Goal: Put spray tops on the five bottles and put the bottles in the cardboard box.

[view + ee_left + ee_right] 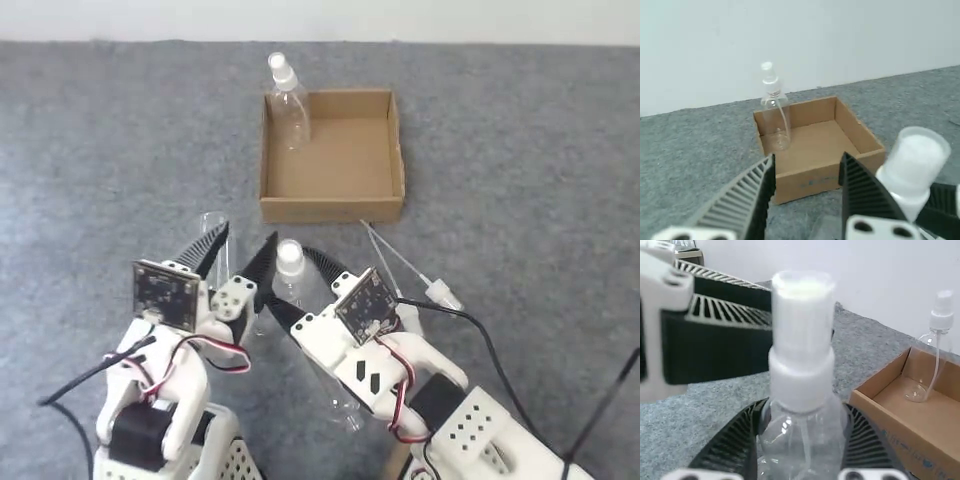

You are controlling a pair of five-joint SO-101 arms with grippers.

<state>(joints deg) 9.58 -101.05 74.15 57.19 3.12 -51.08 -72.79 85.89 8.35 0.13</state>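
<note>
My right gripper (287,277) is shut on a clear bottle (802,437) with a white spray top (290,257), holding it upright in front of the cardboard box (395,150). Its fingers (867,440) press on the bottle's body from both sides. My left gripper (248,233) stands open just beside that spray top (914,162), with nothing between its fingers (747,200). A second capped bottle (288,105) stands in the box's far left corner (774,117). A loose spray top (443,293) with its long tube lies on the carpet to the right of the box front.
An uncapped clear bottle (213,222) lies beside the left gripper's outer finger. Another clear bottle (338,392) lies on the carpet under the right arm. Grey carpet (520,180) covers the table, with open room left and right of the box.
</note>
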